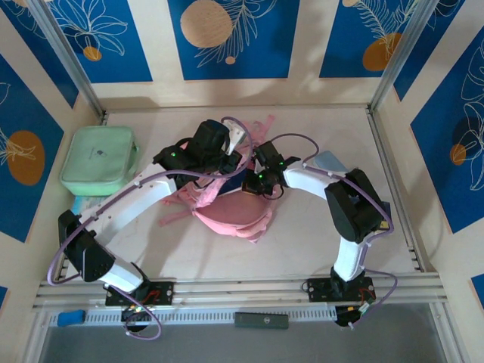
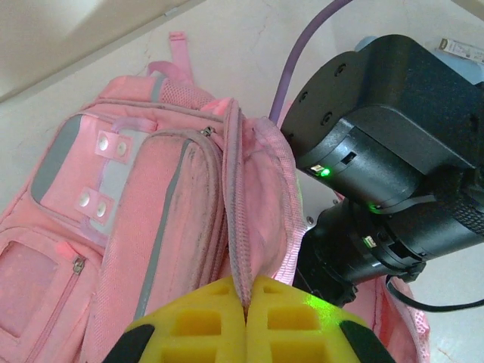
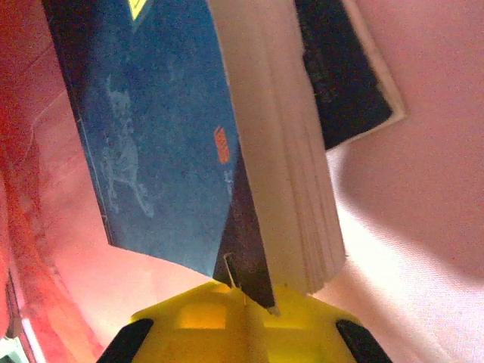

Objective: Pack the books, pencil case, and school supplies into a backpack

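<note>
The large pink fabric backpack lies in the middle of the table. The left end effector is clamped on its zipper edge. The right end effector is clamped on a thick dark blue book, which has pink fabric all around it.

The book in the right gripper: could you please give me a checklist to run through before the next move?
1. Left gripper shut on the opening rim of the backpack: ok.
2. Right gripper shut on the blue book: ok.
3. Held book surrounded by the pink lining, so inside the bag: ok.
4. Second book already lying in the backpack: ok.
5. Grip secure: cannot tell; the gripper pinches only the book's near edge.
6. Book resting on the bag's bottom, ready for release: cannot tell.
</note>
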`<action>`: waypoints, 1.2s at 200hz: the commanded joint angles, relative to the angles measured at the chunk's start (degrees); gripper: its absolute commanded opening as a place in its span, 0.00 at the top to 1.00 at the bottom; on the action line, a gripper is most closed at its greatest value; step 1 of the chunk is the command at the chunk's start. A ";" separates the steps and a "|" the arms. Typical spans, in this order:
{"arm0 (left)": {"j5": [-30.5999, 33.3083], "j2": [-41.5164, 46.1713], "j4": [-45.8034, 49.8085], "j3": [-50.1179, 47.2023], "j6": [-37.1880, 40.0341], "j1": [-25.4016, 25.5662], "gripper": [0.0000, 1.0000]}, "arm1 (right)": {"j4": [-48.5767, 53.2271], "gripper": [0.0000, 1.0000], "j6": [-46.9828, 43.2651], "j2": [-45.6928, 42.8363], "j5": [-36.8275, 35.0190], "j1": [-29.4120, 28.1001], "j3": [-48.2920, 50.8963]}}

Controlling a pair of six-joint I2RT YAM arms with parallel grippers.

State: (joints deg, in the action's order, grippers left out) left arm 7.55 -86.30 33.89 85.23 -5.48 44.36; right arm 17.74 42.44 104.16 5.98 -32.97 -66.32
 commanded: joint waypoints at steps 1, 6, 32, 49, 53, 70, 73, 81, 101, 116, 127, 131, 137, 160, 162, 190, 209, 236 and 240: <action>0.56 2.31 -3.19 -0.86 0.74 -0.30 1.00 | 0.90 0.89 -2.00 -5.15 -0.71 0.03 3.17; 0.43 2.07 -3.60 -1.14 0.59 -0.31 1.00 | 1.47 0.89 -1.92 -6.62 -0.62 0.40 3.88; -0.83 0.34 -4.57 -2.48 -1.18 -0.29 1.00 | 5.72 0.84 -1.87 -15.53 -2.14 2.53 8.06; -3.27 -0.62 -6.45 -4.74 -3.16 -0.33 1.00 | 12.84 0.77 -3.03 -20.71 -4.94 3.46 8.25; -3.93 -0.91 -6.95 -5.36 -3.59 -0.24 1.00 | 15.40 0.75 -2.79 -21.66 -6.39 3.71 7.96; -6.51 -1.54 -8.99 -8.22 -5.68 0.13 0.98 | 21.61 0.68 -0.96 -27.45 -9.13 6.98 9.07; -6.85 -1.66 -9.31 -8.75 -5.95 0.24 0.97 | 22.07 0.66 -0.57 -28.55 -9.15 8.06 9.69; -7.19 -1.88 -10.28 -10.39 -6.92 0.54 0.94 | 23.31 0.63 0.68 -31.56 -8.85 11.40 10.80; -11.12 -2.21 -12.62 -13.79 -9.83 1.00 0.84 | 25.88 0.53 1.04 -36.49 -7.63 22.21 12.60; -16.42 -1.07 -16.99 -16.88 -12.68 1.34 0.65 | 26.66 0.44 -0.27 -38.07 -7.54 30.84 12.92; -19.93 0.24 -20.92 -19.12 -15.49 1.84 0.56 | 26.09 0.38 -0.96 -38.50 -8.63 36.66 13.22; -20.99 0.68 -22.27 -20.00 -16.34 2.13 0.54 | 25.81 0.36 -1.15 -38.31 -8.81 38.92 13.31; -21.97 1.20 -24.26 -20.97 -17.87 2.61 0.52 | 25.33 0.34 -1.14 -37.76 -9.72 42.16 13.24; -22.07 1.30 -29.39 -23.33 -22.23 5.24 0.46 | 23.02 0.28 0.06 -34.20 -13.53 52.78 13.50; -22.12 1.13 -29.82 -23.41 -22.37 5.64 0.45 | 22.75 0.27 0.20 -33.85 -13.84 53.39 13.50; -21.61 -2.05 -32.85 -23.48 -24.70 8.95 0.39 | 20.08 0.22 -0.09 -28.58 -23.70 58.55 12.42; -21.26 -4.68 -34.37 -22.54 -25.54 11.09 0.38 | 19.18 0.21 0.83 -24.28 -25.32 61.76 11.55; -20.52 -8.54 -35.12 -20.07 -25.40 13.89 0.34 | 16.61 0.19 0.03 -19.02 -27.75 63.16 10.34; -20.47 -9.17 -35.12 -19.62 -25.32 14.14 0.34 | 16.48 0.19 -0.18 -18.09 -28.14 63.37 9.96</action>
State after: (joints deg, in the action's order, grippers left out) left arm -12.45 -92.14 1.26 62.61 -29.74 56.69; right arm 36.25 42.24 82.48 -17.30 29.34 -53.98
